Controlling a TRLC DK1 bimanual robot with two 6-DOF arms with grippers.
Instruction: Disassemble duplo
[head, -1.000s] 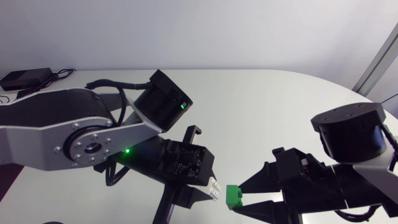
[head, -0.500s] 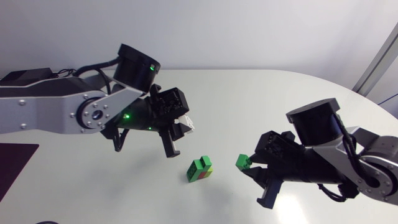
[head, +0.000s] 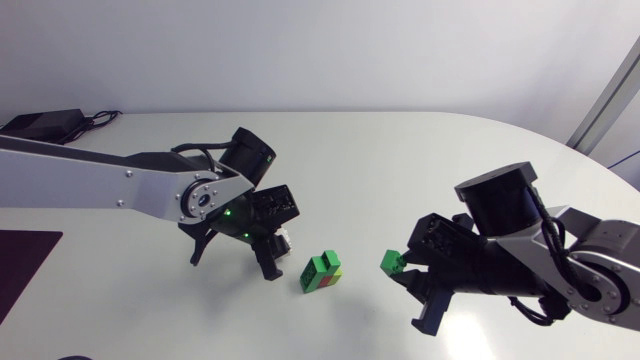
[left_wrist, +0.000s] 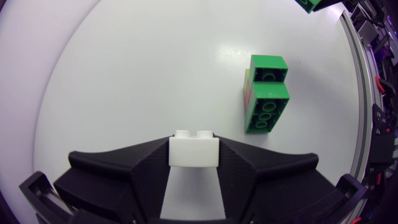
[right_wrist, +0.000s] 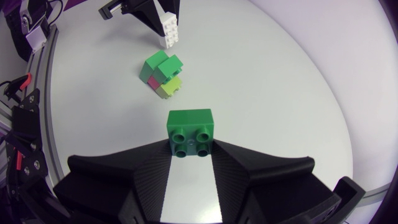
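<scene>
Now clamping white brick in left hand, green brick in right hand, stack lying on desk between; aiming to release each low and flat, clear of the stack.

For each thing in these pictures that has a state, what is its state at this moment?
left end effector: shut on the white brick
right end effector: shut on the small green brick
white brick: held, separate from the brick stack
small green brick: held, separate from the brick stack
brick stack: resting on the table, its bricks still joined, touched by no end effector
</scene>
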